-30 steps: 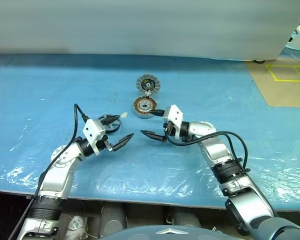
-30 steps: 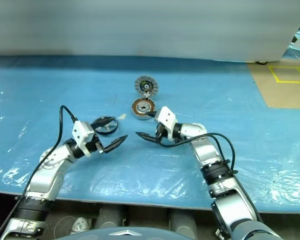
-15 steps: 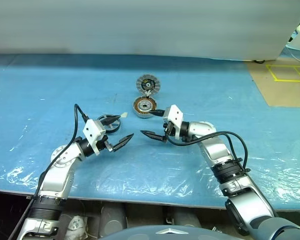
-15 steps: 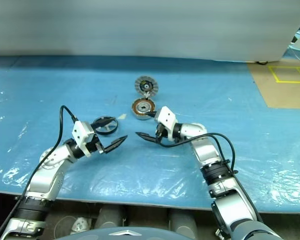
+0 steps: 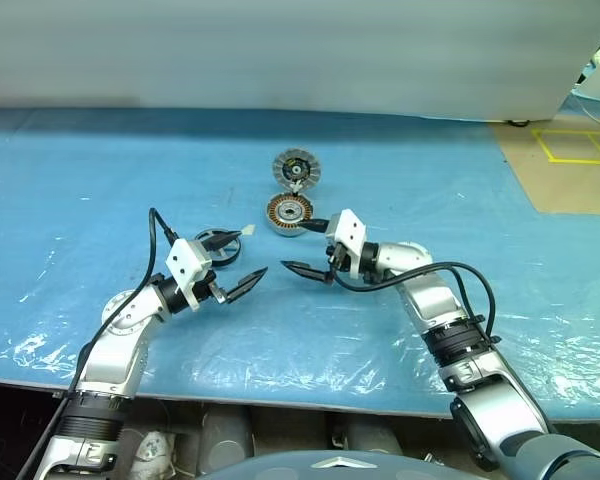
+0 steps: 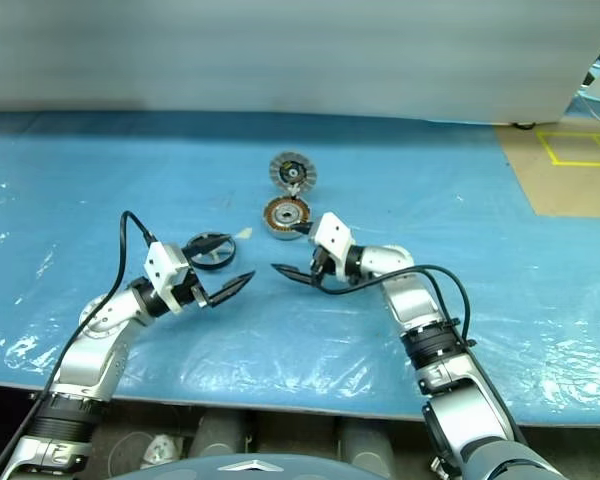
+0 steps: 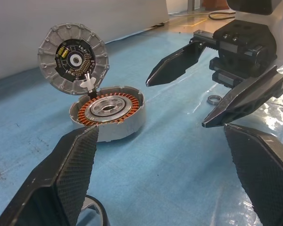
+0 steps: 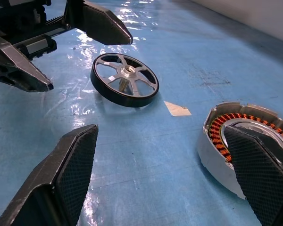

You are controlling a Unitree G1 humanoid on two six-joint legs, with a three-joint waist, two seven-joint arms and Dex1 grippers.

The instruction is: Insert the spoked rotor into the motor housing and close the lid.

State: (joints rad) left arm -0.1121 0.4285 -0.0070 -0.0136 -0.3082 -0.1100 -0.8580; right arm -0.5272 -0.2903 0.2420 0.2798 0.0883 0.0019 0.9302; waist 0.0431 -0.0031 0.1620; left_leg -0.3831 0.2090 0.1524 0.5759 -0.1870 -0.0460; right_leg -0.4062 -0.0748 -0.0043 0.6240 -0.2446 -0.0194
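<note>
Both my jaws spread wide, empty: left gripper (image 5: pixel 242 268) faces right gripper (image 5: pixel 306 247) above the blue sheet (image 5: pixel 430 180). Spoked rotor (image 8: pixel 124 79) beside my left fingers; motor housing (image 7: pixel 107 111) by my right, lid (image 7: pixel 72 56) upright behind it.

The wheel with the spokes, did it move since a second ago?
No. The spoked rotor lies in the same spot on the blue sheet, just as far from the motor housing, which has not shifted either.
</note>
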